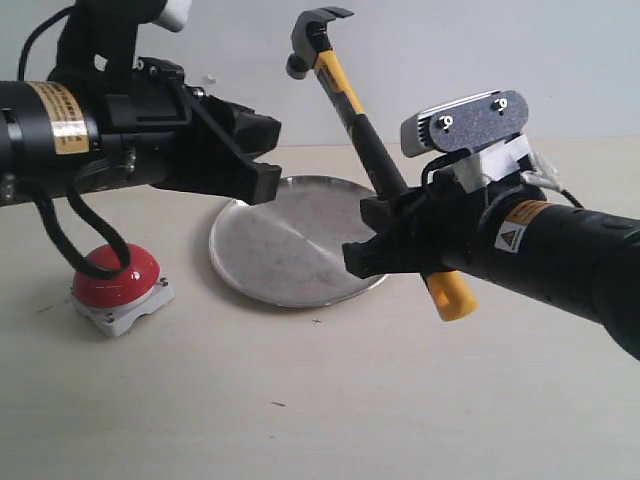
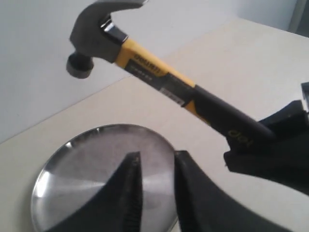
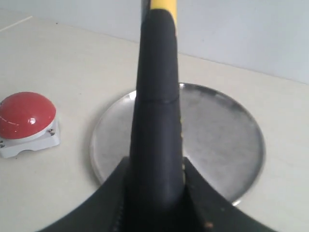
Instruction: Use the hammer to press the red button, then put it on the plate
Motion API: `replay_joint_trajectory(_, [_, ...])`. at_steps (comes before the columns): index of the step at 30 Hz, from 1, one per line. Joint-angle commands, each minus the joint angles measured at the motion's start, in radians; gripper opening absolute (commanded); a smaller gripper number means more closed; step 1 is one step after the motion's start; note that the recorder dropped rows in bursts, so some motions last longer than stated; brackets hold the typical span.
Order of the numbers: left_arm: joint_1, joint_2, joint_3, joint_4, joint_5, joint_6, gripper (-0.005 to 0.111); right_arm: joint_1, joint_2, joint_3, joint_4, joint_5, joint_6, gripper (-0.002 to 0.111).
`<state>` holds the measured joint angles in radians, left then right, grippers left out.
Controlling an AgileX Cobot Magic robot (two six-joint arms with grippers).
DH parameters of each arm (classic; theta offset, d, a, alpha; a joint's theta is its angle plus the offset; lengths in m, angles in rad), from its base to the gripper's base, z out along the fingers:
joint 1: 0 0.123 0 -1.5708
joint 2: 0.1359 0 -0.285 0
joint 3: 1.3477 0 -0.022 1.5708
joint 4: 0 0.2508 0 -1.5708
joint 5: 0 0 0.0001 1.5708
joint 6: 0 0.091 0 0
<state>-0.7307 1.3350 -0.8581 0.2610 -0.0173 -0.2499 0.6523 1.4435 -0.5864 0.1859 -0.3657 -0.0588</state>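
The black-and-yellow claw hammer (image 1: 372, 150) w/ dark metal head is up in the air over the round silver metal plate (image 1: 280, 262), head high and leaning left, yellow end low at right. R gripper (image 1: 385, 235) pinches its black grip. L gripper (image 2: 157, 166) hovers over plate's left rim, fingers (image 2: 130, 188) slightly apart, nothing btwn. Glossy red button (image 1: 112, 272) on grey base sits left of plate on pale table (image 1: 330, 410).

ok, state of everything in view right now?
hammer: off the table, head up, tilted, clamped by its black grip.
right gripper: shut on the hammer.
left gripper: empty, jaws a little apart.
button: on the table, nothing on it.
plate: on the table, nothing on it.
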Motion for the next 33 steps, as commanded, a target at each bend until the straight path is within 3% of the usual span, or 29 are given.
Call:
replay_joint_trajectory(1, [-0.004,-0.080,-0.006,-0.001,0.104,0.034,0.000,-0.004,-0.072,-0.011,0.134,-0.001,-0.181,0.000])
replay_joint_trajectory(3, [-0.004,-0.124,0.012,-0.001,0.111,0.034,0.000,-0.004,-0.085,-0.011,0.142,0.029,-0.204,0.000])
replay_joint_trajectory(9, [0.002,-0.324,0.163,-0.002,-0.039,0.042,0.000,-0.004,-0.092,-0.011,0.142,0.071,-0.209,0.000])
replay_joint_trajectory(14, [0.069,-0.548,0.293,-0.002,-0.114,0.076,0.000,-0.004,-0.092,-0.011,0.140,0.087,-0.209,0.000])
replay_joint_trajectory(24, [0.376,-0.982,0.508,-0.116,-0.121,0.062,0.000,-0.004,-0.092,-0.011,0.127,0.087,-0.209,0.000])
replay_joint_trajectory(28, [0.524,-1.074,0.573,-0.117,-0.121,0.033,0.000,-0.004,-0.092,-0.011,0.127,0.080,-0.209,0.000])
replay_joint_trajectory(33, [0.655,-1.116,0.638,-0.117,-0.121,0.000,0.000,-0.004,-0.092,-0.011,0.127,0.072,-0.209,0.000])
